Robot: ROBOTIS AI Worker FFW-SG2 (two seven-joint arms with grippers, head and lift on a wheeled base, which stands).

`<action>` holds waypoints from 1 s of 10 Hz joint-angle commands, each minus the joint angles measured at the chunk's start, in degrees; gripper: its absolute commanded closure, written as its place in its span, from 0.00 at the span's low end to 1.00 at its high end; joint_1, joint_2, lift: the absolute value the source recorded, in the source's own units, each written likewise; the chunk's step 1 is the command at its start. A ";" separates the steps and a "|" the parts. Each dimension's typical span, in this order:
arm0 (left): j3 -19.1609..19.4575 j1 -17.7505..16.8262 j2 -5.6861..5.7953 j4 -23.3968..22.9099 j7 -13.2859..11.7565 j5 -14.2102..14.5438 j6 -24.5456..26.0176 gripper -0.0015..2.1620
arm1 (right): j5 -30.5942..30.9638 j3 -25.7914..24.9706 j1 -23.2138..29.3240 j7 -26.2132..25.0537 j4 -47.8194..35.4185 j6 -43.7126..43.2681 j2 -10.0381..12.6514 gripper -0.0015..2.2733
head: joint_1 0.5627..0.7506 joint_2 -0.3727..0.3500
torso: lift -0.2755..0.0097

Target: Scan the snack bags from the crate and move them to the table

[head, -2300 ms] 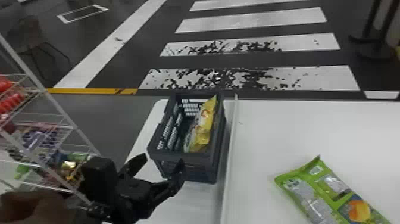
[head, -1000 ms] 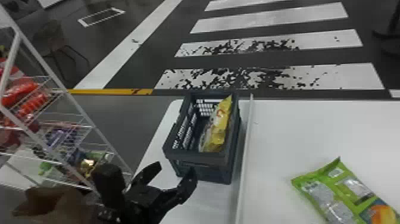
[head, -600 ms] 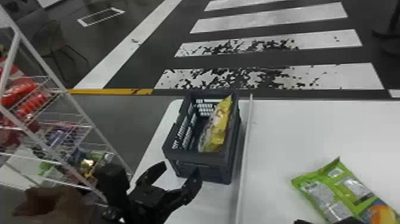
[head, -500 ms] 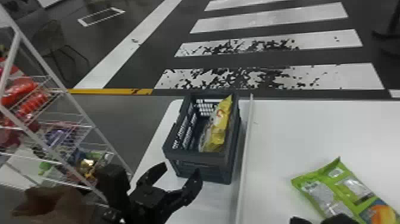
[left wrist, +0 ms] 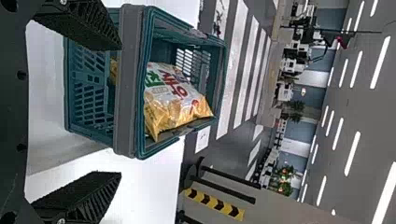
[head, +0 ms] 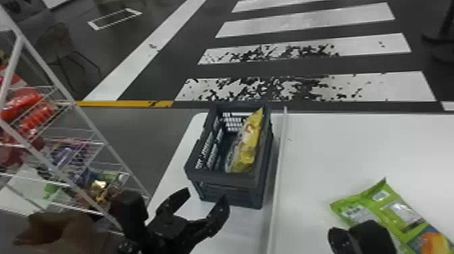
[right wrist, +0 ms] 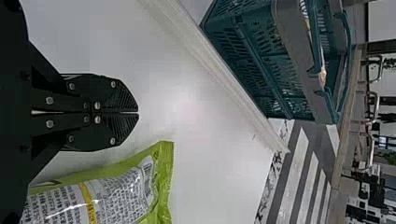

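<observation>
Snack bag (head: 248,145), yellow, toward three o'clock inside the crate (head: 221,178); left gripper (head: 206,196), seven o'clock, fingers apart; right gripper (right wrist: 138,113), fingers together. Hazard: too low an approach could snag the rim, dragging the crate.

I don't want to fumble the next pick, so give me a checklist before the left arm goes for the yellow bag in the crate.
1. Yellow bag inside the crate: ok, toward its right side.
2. Left gripper ready to grasp: ok, jaws apart, nothing between them.
3. Left gripper over the bag: not ok, it is on the crate's near side.
4. Right gripper empty: ok, jaws shut together.
5. Green bag on the table: ok.
6. Green bag scanned: cannot tell.
</observation>
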 commanded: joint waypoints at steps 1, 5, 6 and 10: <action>0.00 -0.08 0.00 0.43 -0.05 0.11 -0.93 0.02 | 0.08 0.18 -1.67 -0.44 1.97 0.92 0.43 0.99 | 0.70 1.00 | 0.63; -0.26 -0.52 -0.09 1.22 -0.05 0.11 -1.28 0.02 | -0.45 -0.44 -4.92 -3.78 6.01 1.09 0.87 0.99 | 0.70 0.98 | 0.63; -0.35 -0.61 -0.09 1.40 -0.05 0.20 -1.45 0.02 | -0.89 -0.79 -5.80 -4.57 6.54 1.44 0.87 0.99 | 0.70 0.96 | 0.63; -1.49 -0.70 -0.17 2.63 -0.05 0.11 -3.92 0.02 | -1.24 -2.72 -10.11 -6.77 9.62 4.43 1.57 0.99 | 0.70 0.89 | 0.63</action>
